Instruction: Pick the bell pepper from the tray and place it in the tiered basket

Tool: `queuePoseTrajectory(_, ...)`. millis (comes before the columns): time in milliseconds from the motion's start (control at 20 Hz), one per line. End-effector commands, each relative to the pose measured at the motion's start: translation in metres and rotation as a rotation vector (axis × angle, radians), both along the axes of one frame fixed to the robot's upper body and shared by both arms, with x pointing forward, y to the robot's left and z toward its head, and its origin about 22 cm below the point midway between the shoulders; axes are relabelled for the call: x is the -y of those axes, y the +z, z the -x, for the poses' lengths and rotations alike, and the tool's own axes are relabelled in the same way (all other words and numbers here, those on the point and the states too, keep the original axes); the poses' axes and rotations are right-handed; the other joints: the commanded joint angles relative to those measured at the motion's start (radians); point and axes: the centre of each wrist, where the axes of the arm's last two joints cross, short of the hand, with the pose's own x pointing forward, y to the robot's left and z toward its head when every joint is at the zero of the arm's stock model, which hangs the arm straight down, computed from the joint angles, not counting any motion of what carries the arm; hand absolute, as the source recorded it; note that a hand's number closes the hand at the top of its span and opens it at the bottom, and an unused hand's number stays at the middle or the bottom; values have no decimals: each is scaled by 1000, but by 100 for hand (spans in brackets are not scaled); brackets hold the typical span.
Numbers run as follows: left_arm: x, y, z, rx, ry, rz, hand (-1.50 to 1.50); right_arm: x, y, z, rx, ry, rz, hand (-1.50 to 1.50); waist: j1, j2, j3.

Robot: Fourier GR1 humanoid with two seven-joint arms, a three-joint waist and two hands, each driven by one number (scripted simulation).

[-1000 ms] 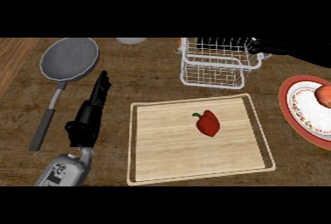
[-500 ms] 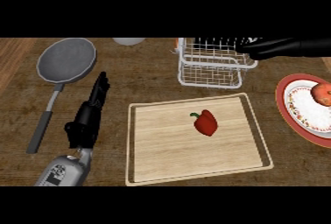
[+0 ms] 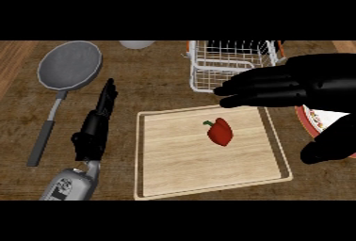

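Head view, one frame.

Bell pepper [image 3: 220, 132]: red with a green stem, lying on the tray [image 3: 181, 164]. It sits a little right of the tray's centre, in the upper half, stem toward the upper left. Nothing touches it.

Tray: pale wood with a raised rim, flat on the dark wooden tabletop [image 3: 160, 84], centre to lower centre of frame.

Tiered basket [image 3: 230, 66]: white wire, upper centre-right, just beyond the tray's upper edge. Nothing shows inside the part in view.

Right hand [image 3: 292, 87]: comes in from the right edge and fills the right-hand middle of the frame. Fingers extended and spread, pointing toward frame left, over the tray's upper right corner and the basket's lower right side. Thumb [image 3: 332, 143] sits apart, lower, at the right edge. The hand is open and carries nothing. In the frame the pepper lies below the fingertips and left of the thumb, apart from both.

Left hand [image 3: 97, 127]: left of the tray, fingers straight and pointing toward the top of frame, open, holding nothing. Grey forearm [image 3: 69, 186] enters at lower left.

Other items:
- Grey frying pan [image 3: 68, 65], upper left, with its handle running down toward lower left, beside the left hand.
- Plate [image 3: 311, 121] with a red rim at the right edge, mostly hidden by the right hand.
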Motion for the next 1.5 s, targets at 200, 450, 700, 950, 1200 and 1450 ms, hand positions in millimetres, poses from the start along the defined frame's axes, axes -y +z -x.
queuePoseTrajectory(200, 3, 14, 3, 12, -4, -3, 0, 1, -1, -6, 4, 88, 181, -150, 3, -3, -1)
queuePoseTrajectory(450, 9, -12, 0, -14, 8, 11, 0, -9, -33, -1, 34, 89, 266, -150, -14, -2, -2)
queuePoseTrajectory(700, -9, 9, -3, 4, 19, -19, 0, 7, -49, -8, 123, 68, 261, -150, -16, -6, -2)
queuePoseTrajectory(950, 5, 12, -6, -14, 23, -2, 0, 7, -57, -25, 179, 70, 287, -150, -16, -7, -2)
queuePoseTrajectory(1200, -12, 4, 13, -12, 18, 1, 0, -6, -78, -18, 229, 129, 288, -150, -16, -11, -3)
queuePoseTrajectory(1450, 3, 17, -6, -12, 20, 13, 0, -16, -95, -19, 321, 184, 267, -150, -25, -10, -3)
